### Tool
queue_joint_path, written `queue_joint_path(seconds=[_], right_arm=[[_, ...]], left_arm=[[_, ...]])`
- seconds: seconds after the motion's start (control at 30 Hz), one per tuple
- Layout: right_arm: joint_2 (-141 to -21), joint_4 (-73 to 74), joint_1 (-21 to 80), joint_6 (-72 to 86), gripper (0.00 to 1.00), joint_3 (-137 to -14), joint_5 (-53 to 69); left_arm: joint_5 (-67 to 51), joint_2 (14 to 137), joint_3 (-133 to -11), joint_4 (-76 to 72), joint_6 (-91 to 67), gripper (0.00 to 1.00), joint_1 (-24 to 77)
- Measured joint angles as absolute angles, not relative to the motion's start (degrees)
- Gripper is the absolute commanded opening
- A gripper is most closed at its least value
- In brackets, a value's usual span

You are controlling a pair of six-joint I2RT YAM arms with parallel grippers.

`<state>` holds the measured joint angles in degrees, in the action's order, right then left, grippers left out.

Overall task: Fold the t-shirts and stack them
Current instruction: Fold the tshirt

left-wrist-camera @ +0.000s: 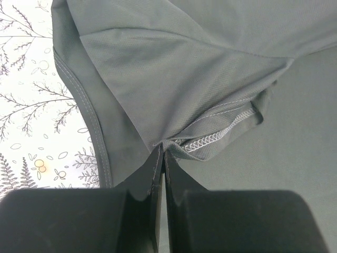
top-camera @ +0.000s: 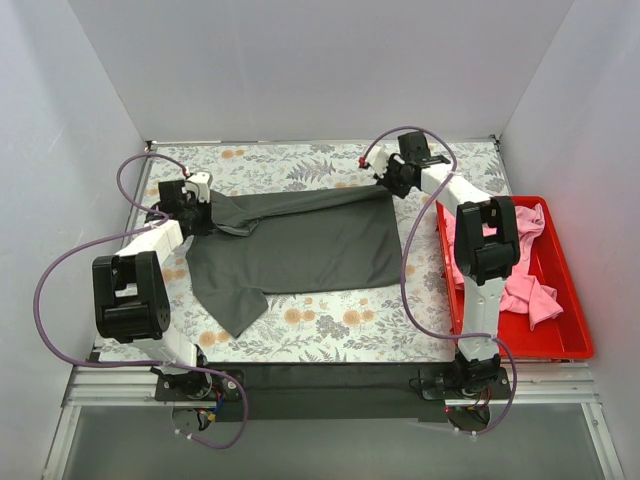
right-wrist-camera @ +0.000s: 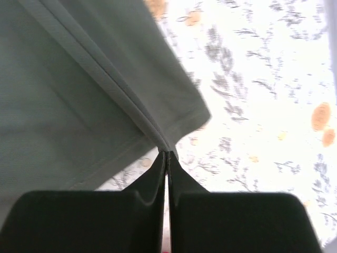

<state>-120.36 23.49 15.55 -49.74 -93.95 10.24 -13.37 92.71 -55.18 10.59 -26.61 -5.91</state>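
Observation:
The dark charcoal grey t-shirt (top-camera: 300, 245) lies spread in the middle of the floral table cloth, its top edge pulled taut between my two grippers. My left gripper (top-camera: 205, 205) is shut on the shirt's left top corner; the left wrist view shows its jaws (left-wrist-camera: 163, 153) pinching a bunched seam of the grey cloth (left-wrist-camera: 200, 79). My right gripper (top-camera: 385, 180) is shut on the right top corner; the right wrist view shows its jaws (right-wrist-camera: 167, 153) closed on a fold of the grey shirt (right-wrist-camera: 79, 105), lifted above the cloth. Pink t-shirts (top-camera: 525, 265) lie heaped in the red tray.
The red plastic tray (top-camera: 570, 300) stands at the right edge beside the right arm's base. The floral table cloth (top-camera: 330, 325) covers the table. White walls enclose the back and both sides. Purple cables loop off both arms.

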Motion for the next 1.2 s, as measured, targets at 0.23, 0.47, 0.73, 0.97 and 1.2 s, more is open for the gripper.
queue_joint_path(seconds=[0.23,0.47,0.73,0.97,1.2], right_arm=[[-120.25,23.05,14.15,-50.26,0.01,-94.54,10.70],[-120.11,25.87,15.79,-52.25,0.51,-90.28,11.09],[-120.01,30.76,16.88,-50.06,0.42,-96.14,14.33],[-124.88,31.38,16.84,-45.06,0.35,-110.69,13.58],[-133.80,31.88,16.84,-40.47,0.33,-115.00,10.61]], left_arm=[[-14.13,92.33,-55.18,11.88,-26.59,0.00,-5.93],[-18.96,92.33,-55.72,15.94,-24.93,0.43,-6.72],[-23.83,97.80,-72.82,19.00,-29.93,0.38,-13.34],[-25.63,112.62,-86.28,18.96,-37.36,0.34,-16.47],[-30.15,120.55,-88.16,20.80,-43.33,0.40,-16.49]])
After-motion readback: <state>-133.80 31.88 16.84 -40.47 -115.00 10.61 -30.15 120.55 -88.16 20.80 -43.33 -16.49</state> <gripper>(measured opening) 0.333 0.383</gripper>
